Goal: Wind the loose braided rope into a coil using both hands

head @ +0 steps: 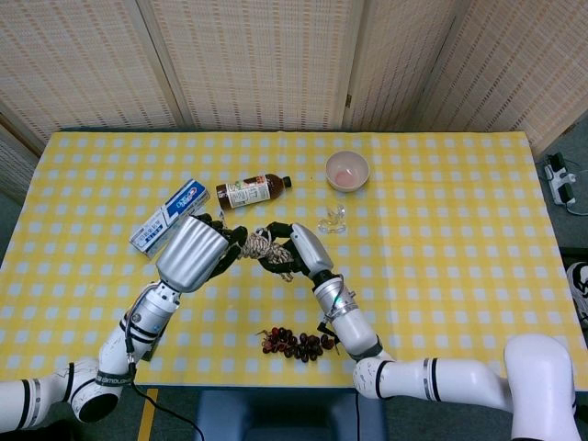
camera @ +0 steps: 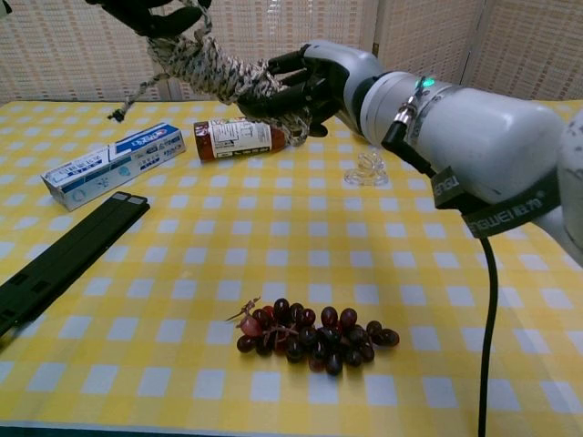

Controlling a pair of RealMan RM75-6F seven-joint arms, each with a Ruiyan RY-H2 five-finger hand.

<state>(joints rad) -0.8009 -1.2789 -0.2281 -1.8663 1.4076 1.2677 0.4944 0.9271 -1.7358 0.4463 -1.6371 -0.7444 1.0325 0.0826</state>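
The braided rope [head: 257,245] is wound into a thick speckled bundle and held in the air above the table, between both hands. My left hand [head: 197,254] holds a loose strand near its left end; in the chest view this hand [camera: 150,13] is cut off at the top edge. The other end of the bundle [camera: 215,69] is gripped by my right hand [head: 300,251], whose dark fingers [camera: 290,89] are curled around it. A short loose tail [camera: 127,98] hangs down from the left side of the bundle.
A bunch of dark grapes [camera: 310,335] lies near the front edge. Behind the hands are a brown bottle [camera: 239,138] on its side, a blue-and-white box [camera: 109,164], a clear glass piece [camera: 366,169] and a pink bowl [head: 347,170]. A black bar [camera: 64,259] lies at front left.
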